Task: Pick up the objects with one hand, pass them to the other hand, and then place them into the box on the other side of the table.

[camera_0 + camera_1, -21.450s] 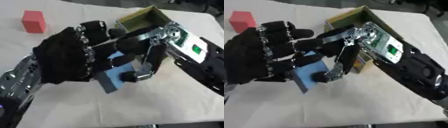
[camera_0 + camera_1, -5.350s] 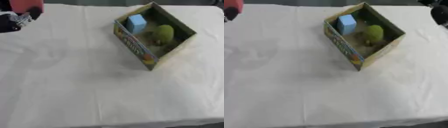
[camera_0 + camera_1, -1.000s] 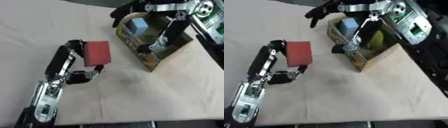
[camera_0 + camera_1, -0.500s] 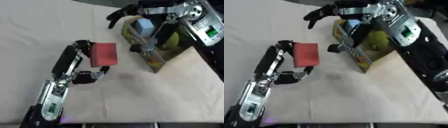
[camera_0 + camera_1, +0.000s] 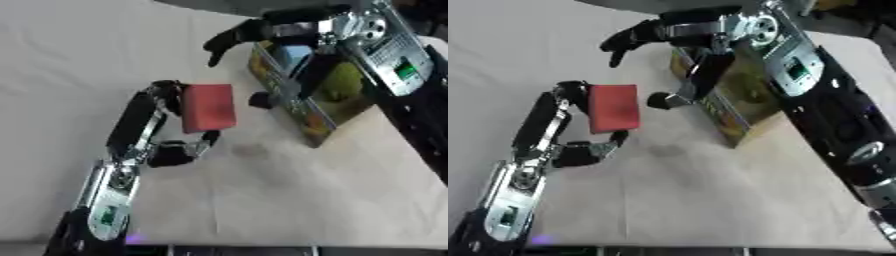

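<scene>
While the left hand (image 5: pixel 166 135) pinches the red block (image 5: pixel 208 107), the right hand (image 5: pixel 680 35) hovers open beside it.

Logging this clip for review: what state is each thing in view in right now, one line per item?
Red block: held off the table, gripped by the left robot hand.
Left robot hand: shut on the red block.
Right robot hand: open, fingers spread, reaching toward the block.
Box: open-topped, on the table.
Blue block: inside the box.
Green object: inside the box.
</scene>
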Motion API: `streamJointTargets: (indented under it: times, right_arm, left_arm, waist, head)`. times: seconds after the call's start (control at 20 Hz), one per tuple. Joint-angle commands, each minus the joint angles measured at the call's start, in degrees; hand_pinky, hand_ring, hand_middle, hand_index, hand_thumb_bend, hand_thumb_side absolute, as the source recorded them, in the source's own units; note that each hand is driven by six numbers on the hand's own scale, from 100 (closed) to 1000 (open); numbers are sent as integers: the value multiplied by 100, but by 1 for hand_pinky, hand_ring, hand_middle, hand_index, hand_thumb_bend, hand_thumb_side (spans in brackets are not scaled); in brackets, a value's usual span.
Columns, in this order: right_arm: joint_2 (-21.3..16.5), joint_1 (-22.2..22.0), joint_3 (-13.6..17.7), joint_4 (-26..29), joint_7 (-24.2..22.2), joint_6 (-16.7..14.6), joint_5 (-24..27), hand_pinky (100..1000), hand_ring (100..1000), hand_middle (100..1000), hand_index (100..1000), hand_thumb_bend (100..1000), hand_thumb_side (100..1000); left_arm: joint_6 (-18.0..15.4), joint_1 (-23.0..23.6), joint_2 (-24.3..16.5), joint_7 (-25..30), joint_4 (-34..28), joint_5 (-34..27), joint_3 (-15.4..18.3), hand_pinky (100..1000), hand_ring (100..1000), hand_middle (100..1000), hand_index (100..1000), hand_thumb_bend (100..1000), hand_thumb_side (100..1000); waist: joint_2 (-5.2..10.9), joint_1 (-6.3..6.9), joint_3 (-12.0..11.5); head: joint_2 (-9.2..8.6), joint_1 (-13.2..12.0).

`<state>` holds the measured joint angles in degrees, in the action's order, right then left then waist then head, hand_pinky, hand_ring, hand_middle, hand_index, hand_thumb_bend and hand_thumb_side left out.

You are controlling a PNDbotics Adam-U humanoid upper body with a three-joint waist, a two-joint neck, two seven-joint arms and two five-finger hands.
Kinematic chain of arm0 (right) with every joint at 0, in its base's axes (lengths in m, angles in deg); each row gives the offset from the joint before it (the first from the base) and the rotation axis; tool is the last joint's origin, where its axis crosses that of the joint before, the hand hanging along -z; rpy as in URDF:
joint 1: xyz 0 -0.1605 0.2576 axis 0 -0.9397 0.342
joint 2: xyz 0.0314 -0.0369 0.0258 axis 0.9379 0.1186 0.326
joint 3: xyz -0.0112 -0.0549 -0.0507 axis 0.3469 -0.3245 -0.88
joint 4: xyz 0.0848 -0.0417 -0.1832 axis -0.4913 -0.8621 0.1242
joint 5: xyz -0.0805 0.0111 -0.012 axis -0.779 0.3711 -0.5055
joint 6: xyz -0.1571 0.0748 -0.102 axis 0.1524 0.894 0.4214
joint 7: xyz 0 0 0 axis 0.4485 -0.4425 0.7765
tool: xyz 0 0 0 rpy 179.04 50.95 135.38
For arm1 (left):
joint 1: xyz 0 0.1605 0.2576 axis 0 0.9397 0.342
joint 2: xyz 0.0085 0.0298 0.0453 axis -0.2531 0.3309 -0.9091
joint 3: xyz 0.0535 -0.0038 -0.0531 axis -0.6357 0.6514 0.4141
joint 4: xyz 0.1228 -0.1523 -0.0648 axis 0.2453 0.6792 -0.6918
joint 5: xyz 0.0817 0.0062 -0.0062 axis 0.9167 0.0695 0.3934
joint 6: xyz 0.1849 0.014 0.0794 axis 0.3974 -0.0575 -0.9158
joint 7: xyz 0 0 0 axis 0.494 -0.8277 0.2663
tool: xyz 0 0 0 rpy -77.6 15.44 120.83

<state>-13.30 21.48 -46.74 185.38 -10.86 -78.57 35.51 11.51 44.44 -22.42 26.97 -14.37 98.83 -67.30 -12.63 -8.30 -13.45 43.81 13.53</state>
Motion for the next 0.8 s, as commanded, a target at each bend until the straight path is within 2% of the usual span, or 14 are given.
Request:
streamJointTargets:
  times: [0.05, 0.6, 0.8]
  right_arm:
    - [-16, 45, 18, 19, -9, 19, -102, 1000, 1000, 841, 1000, 248, 154]
    - [214, 78, 109, -122, 10, -98, -373, 1000, 1000, 842, 1000, 301, 128]
    - [348, 114, 170, -258, 174, -181, -543, 1000, 1000, 842, 1000, 352, 139]
  left_arm:
    - [96, -111, 103, 2, -177, -36, 42, 452, 393, 463, 528, 100, 277]
    - [304, -151, 193, 130, -360, -33, 63, 454, 390, 461, 528, 100, 292]
    - [383, -153, 270, 186, -395, -27, 71, 454, 389, 460, 527, 100, 304]
  waist:
    - [71, 33, -3]
    - [15, 13, -111]
    - [-4, -4, -172]
  head:
    - [31, 50]
    - [31, 213]
    - [31, 246]
